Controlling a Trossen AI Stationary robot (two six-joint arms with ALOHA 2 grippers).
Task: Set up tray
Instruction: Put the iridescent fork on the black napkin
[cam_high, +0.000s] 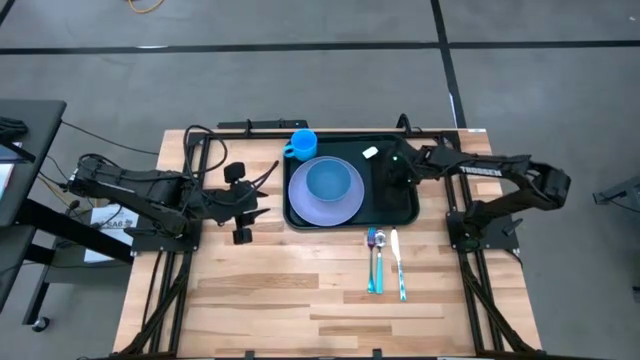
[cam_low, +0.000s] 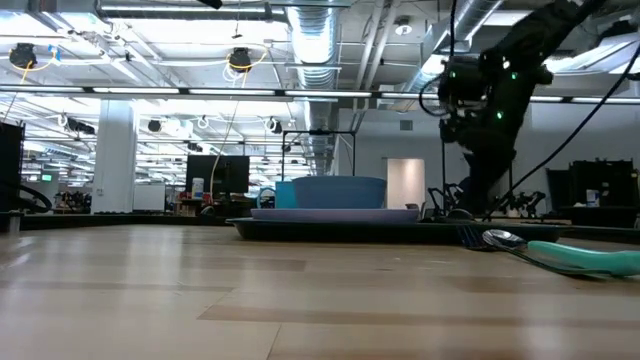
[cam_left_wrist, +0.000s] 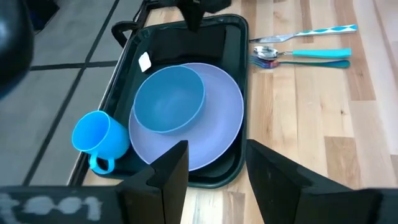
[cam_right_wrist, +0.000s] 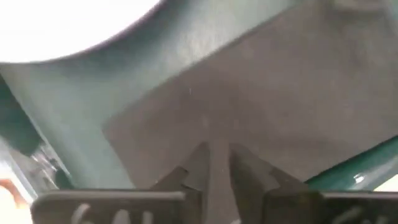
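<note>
Right claw (cam_high: 392, 172) nearly closed over tray (cam_high: 400, 205), arm lettered TROSSEN

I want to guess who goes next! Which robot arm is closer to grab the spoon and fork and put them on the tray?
Probably the right arm. Its gripper hovers over the tray, jaws nearly shut, just behind the cutlery. The left gripper waits, jaws open, across the tray.

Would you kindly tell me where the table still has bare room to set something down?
The wide wood strip on the table nearer than the tray, left of the cutlery, is bare. The tray is crowded: plate, bowl, cup, and the right hand low over the dark napkin on its right part. The left hand waits left of the tray.
</note>
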